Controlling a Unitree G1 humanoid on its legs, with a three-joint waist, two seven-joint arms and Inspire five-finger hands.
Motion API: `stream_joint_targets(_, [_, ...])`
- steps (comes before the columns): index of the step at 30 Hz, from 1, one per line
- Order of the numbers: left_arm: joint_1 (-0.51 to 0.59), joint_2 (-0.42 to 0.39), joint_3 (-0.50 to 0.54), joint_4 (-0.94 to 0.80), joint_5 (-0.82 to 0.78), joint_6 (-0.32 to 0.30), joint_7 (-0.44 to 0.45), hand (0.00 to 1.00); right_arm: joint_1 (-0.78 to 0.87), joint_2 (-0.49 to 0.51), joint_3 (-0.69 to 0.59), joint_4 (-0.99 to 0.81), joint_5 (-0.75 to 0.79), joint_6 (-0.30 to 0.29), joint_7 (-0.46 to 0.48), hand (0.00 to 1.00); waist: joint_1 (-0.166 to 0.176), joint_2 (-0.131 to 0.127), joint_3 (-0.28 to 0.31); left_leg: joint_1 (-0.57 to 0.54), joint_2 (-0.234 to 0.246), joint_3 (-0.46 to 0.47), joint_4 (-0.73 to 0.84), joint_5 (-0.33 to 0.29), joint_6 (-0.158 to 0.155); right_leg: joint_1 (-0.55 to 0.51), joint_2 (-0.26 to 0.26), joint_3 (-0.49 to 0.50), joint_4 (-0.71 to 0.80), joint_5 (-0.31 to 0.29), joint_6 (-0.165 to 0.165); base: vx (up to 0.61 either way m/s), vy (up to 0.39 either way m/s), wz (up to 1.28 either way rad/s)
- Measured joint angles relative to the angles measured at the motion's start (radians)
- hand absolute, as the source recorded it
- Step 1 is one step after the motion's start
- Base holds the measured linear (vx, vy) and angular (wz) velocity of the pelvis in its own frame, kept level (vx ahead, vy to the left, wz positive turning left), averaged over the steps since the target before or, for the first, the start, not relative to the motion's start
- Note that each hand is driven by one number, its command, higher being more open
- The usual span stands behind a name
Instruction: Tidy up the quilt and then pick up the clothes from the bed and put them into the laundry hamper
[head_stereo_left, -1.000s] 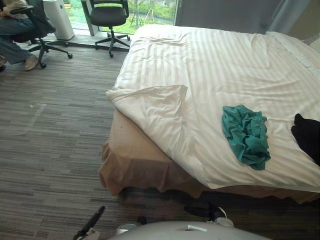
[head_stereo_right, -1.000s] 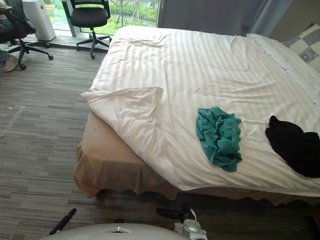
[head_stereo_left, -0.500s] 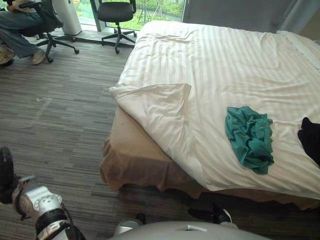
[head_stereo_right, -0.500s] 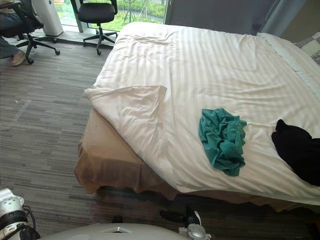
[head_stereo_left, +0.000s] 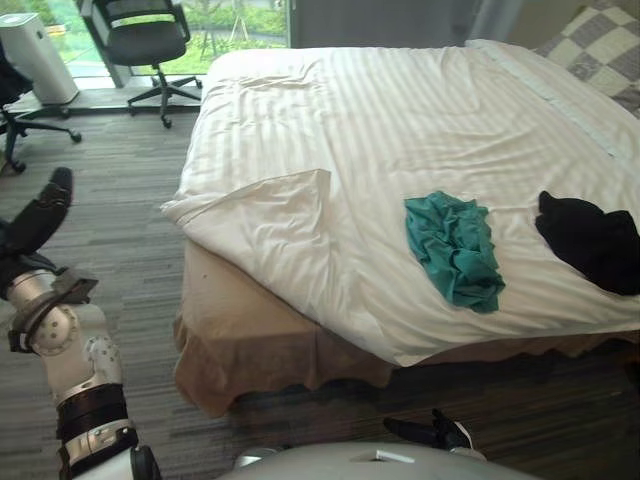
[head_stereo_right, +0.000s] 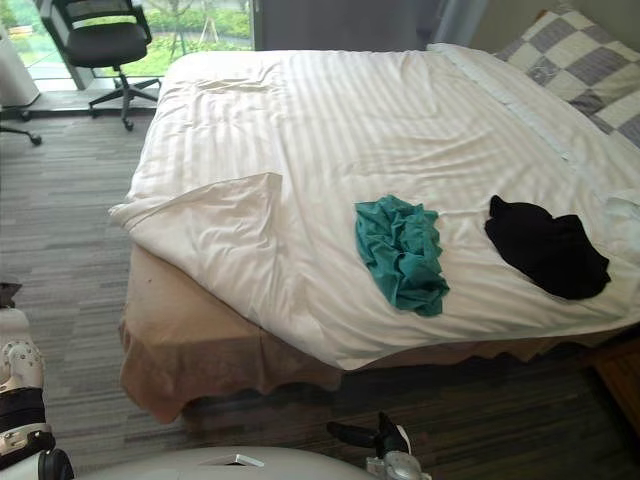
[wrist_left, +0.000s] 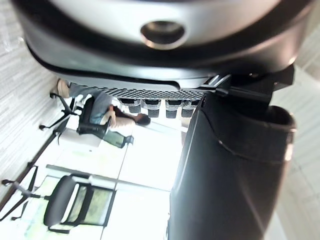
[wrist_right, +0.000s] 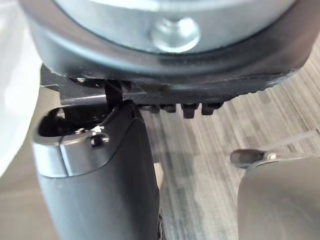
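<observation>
Getting ready to fix the quilt (head_stereo_left: 400, 130)
Its near corner (head_stereo_left: 270, 215) is flipped over on the bed (head_stereo_left: 260, 350); it is soft and floppy, so I would pinch that corner's edge. On top lie teal clothes (head_stereo_left: 455, 245) and black clothes (head_stereo_left: 590, 240), light and easy to scoop. The left robot hand (head_stereo_left: 40, 210) is up beside the bed, flat and empty; the right robot hand (head_stereo_right: 360, 434) hangs low, loose and empty

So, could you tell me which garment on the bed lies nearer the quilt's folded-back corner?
The teal garment; the black garment lies beyond it.
</observation>
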Motion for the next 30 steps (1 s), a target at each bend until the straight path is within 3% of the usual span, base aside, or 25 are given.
stream_joint_targets(9, [-0.003,0.003,-0.175,0.001,0.203,0.078,-0.049,1.0,0.045,-0.029,0.012,0.003,-0.002,0.004,0.011,0.0,-0.054,0.025,-0.016,-0.006,0.014,0.055,0.0,-0.004,-0.007,-0.035,0.018,0.048,0.0,0.003,0.004,-0.04,-0.049,-0.22])
stream_joint_targets(12, [-0.031,0.044,-0.264,0.045,0.262,0.098,-0.061,1.0,0.055,-0.032,0.011,0.002,0.0,-0.001,0.012,0.0,-0.074,0.042,-0.023,-0.017,0.017,0.062,0.0,-0.004,-0.011,-0.049,0.021,0.05,-0.001,0.004,0.004,-0.02,-0.052,-0.06])
stream_joint_targets(14, [-0.111,0.07,-0.342,0.136,0.318,0.129,-0.089,1.0,0.051,-0.036,0.013,0.003,0.0,-0.008,0.013,0.0,-0.081,0.05,-0.024,-0.022,0.018,0.061,0.0,-0.003,-0.012,-0.052,0.021,0.048,-0.002,0.006,0.004,-0.01,-0.047,0.02])
stream_joint_targets(21, [-0.289,0.073,-0.434,0.315,0.355,0.182,-0.108,1.0,0.031,-0.037,0.009,0.001,0.0,-0.011,0.009,0.0,-0.104,0.048,-0.009,-0.106,0.017,0.064,0.027,-0.001,-0.009,-0.125,0.018,0.047,-0.004,0.052,0.004,-0.02,-0.007,-0.01])
stream_joint_targets(30, [-0.494,0.1,-0.525,0.333,0.519,0.247,-0.096,1.0,0.004,-0.018,0.012,-0.083,0.005,-0.014,-0.031,0.0,-0.096,0.027,0.075,-0.282,0.024,0.081,0.075,0.017,-0.001,-0.284,0.016,0.076,-0.004,0.107,-0.001,-0.09,-0.008,-0.04])
